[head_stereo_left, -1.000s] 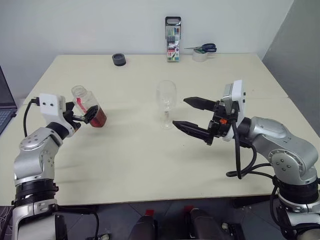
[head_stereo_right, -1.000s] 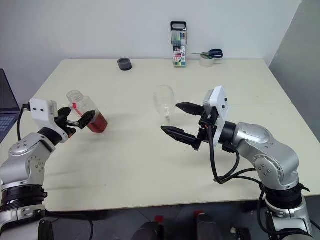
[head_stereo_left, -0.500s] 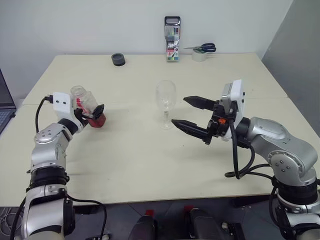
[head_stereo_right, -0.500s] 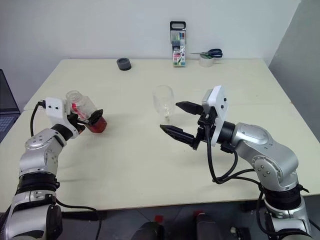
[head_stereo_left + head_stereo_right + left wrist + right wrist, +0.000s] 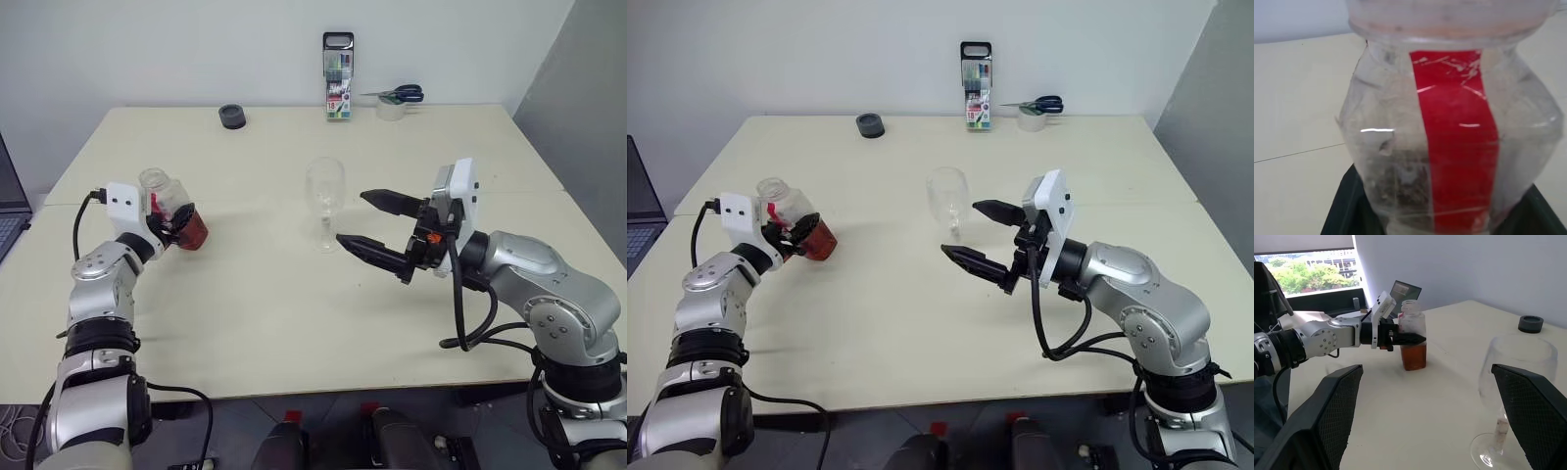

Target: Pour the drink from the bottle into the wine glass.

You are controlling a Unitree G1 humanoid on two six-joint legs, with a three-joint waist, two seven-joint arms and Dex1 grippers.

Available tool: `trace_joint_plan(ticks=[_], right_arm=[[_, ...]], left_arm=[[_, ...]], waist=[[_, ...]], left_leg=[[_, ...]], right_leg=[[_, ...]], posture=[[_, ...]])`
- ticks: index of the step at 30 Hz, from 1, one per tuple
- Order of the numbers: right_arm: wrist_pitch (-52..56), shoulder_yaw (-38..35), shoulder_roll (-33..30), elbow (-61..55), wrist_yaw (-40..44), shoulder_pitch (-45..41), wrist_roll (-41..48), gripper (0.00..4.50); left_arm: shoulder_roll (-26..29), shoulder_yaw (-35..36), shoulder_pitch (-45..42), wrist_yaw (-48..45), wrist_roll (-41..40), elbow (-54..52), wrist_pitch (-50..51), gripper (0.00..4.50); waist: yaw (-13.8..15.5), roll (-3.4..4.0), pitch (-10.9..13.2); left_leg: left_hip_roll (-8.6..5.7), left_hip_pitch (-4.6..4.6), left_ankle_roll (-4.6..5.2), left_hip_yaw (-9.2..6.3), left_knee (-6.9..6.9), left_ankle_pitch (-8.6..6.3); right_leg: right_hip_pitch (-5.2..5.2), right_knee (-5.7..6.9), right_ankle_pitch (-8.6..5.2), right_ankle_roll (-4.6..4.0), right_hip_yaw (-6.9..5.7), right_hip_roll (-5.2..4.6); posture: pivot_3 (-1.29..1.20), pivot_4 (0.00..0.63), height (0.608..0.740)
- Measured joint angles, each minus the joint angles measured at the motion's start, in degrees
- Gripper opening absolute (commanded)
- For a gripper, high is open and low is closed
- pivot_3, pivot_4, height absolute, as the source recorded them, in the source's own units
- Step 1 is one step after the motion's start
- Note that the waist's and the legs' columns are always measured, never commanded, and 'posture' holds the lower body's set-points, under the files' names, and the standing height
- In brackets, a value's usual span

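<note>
1. The left pincer [image 5: 181, 223] is clamped on the bottle [image 5: 174, 210], its black fingers pressed to either side of the bottle's body.
2. The bottle stands upright on the worktop [image 5: 294, 294] toward its left side, uncapped, with its wide mouth open at the top.
3. The drink [image 5: 191, 231], a reddish-brown liquid, fills the lower part of the bottle; the upper part is clear.
4. In the left wrist view the bottle's red label strip [image 5: 1454, 137] runs down its clear wall, between the two dark fingers at the base.
5. The wine glass [image 5: 325, 203] stands upright near the middle of the worktop, well apart from the bottle, with no liquid visible in its bowl.
6. The right pincer [image 5: 377, 227] hovers just beside the glass on its right, fingers spread wide apart and holding nothing; it does not touch the glass.
7. At the far edge of the worktop sit a dark round cap [image 5: 232, 117], a marker case [image 5: 339, 64] standing upright, a tape roll [image 5: 392, 110] and scissors [image 5: 402, 95] resting across the roll.
8. A laptop [image 5: 10, 206] shows at the left edge.
</note>
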Motion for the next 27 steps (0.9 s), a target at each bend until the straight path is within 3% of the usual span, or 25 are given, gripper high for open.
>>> trace_joint_plan(ticks=[8,14,22,27], right_arm=[[-4.99,1.74,-0.66,-0.11,0.82,2.16,-6.17,4.5],[-10.92,2.17,0.87,0.1,0.17,5.15,-11.28,4.5],[-21.95,-0.84,2.87,6.21,-1.69,6.78,-18.92,4.5],[-23.73,-0.99,4.86,6.88,-2.75,6.82,-20.21,4.5]], left_arm=[[-0.01,-3.03,-1.48,0.39,2.48,-1.27,0.59,1.79],[-0.11,-8.25,-11.26,-1.63,5.41,-3.02,1.21,1.79],[-0.1,-20.72,-22.56,-3.11,18.84,3.96,-11.2,1.79],[-0.16,-23.53,-28.68,-3.69,22.84,9.71,-18.41,1.79]], waist=[[0.14,-0.01,-0.01],[0.22,-0.16,-0.02],[-0.09,-0.16,-0.02],[-0.16,-0.17,-0.01]], left_leg=[[-0.06,-0.04,0.0,-0.03,0.06,0.0],[-0.14,-0.08,0.0,0.01,0.11,0.01],[-0.34,-0.05,0.0,0.18,0.07,0.01],[-0.49,-0.35,0.0,0.45,0.13,0.02]], right_leg=[[0.0,0.02,0.0,0.01,-0.03,0.0],[-0.02,0.04,0.02,0.05,-0.15,-0.01],[-0.14,0.14,0.02,0.05,-0.07,0.02],[-0.79,0.6,0.01,0.06,0.26,-0.03]], posture=[[0.0,0.15,0.74],[0.0,0.15,0.74],[0.0,0.15,0.74],[0.0,0.15,0.74]])
